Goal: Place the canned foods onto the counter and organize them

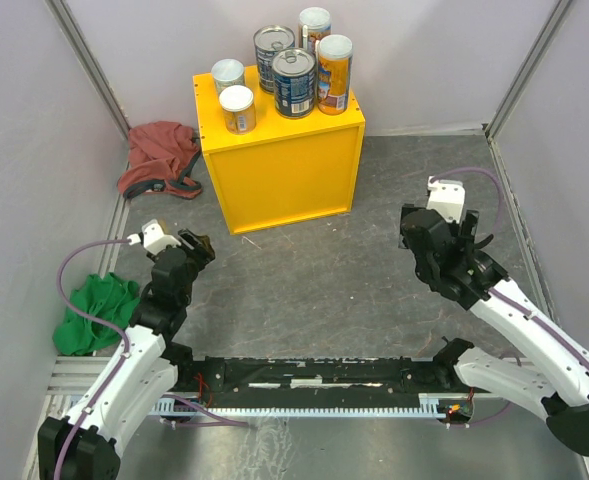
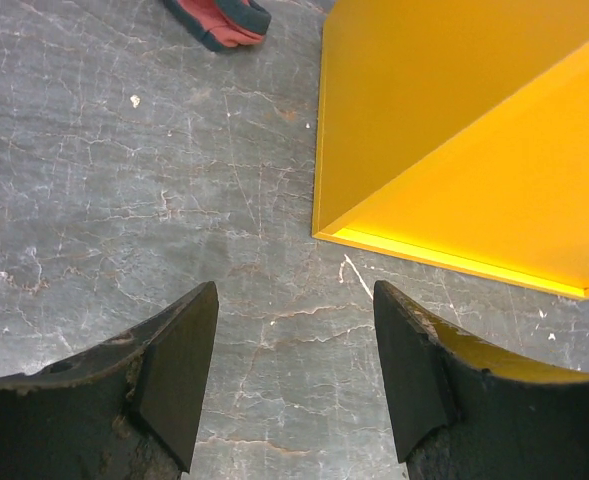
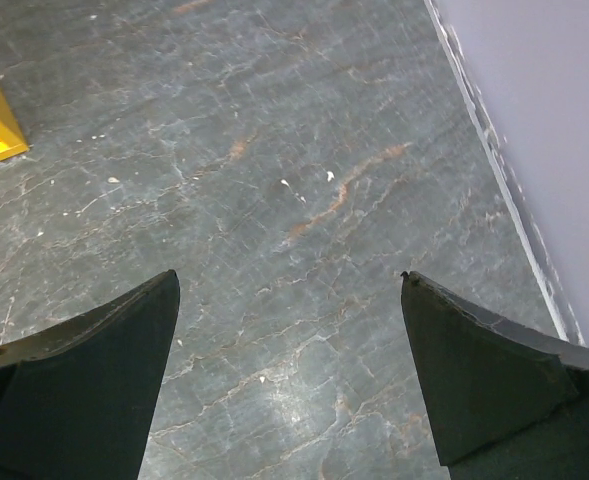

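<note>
Cans (image 1: 294,70): we count six upright on the counter (image 1: 284,175) at twelve o'clock, like kinds paired, likely for order.
Left gripper (image 2: 296,290): nine o'clock, fingers fairly wide apart, empty.
Right gripper (image 3: 289,275): three o'clock, fingers wide, empty.

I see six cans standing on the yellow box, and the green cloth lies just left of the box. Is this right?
No: the top external view shows the red cloth, not the green cloth, just left of the yellow box. The six cans do stand on it.
</note>
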Robot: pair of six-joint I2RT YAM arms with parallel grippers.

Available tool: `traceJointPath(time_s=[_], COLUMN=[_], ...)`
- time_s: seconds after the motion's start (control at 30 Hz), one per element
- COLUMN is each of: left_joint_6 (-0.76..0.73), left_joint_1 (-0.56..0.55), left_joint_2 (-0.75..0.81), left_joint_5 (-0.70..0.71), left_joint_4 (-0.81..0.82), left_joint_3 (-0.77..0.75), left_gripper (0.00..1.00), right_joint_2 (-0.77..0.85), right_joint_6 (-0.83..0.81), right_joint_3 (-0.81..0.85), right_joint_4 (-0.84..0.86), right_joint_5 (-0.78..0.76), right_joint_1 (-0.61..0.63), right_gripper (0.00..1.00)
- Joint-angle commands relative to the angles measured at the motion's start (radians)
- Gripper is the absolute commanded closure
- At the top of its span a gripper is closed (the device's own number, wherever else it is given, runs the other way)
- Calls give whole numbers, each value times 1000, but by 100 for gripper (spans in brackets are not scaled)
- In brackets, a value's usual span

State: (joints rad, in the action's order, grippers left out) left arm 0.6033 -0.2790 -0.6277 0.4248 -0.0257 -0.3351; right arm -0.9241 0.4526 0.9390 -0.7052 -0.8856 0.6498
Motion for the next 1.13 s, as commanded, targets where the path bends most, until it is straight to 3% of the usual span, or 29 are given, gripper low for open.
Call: traceJointPath(time_s=[0.0, 0.33, 0.63, 0.67, 0.73, 0.93, 1.0, 1.1], left_joint_6=[-128, -244, -257, -259, -263, -278, -279, -276], left_joint_1=[-2, -2, -2, -2, -2, -2, -2, -2], left_joint_2=[26, 70, 70, 69, 68, 75, 82, 100], left_joint_5=[-50, -106, -130, -132, -133, -108, -93, -82], left_joint_4=[63, 75, 63, 61, 63, 53, 48, 49], left_joint_3=[3, 35, 27, 24, 24, 24, 26, 32], left_gripper=[30, 29, 29, 28, 2, 1, 1, 1], right_joint_2=[9, 18, -120, -129, -136, -113, -103, -69], right_joint_6=[94, 126, 226, 235, 248, 280, 263, 270], right_joint_3=[3, -20, 86, 93, 98, 88, 83, 78], right_joint_4=[-43, -77, -288, -299, -308, -299, -282, -257], right_joint_5=[39, 105, -2, -12, -21, -38, -36, -38], right_joint_1=[-54, -166, -172, -173, -172, -172, -172, -171], right_gripper=[1, 1, 1, 1, 1, 1, 9, 8])
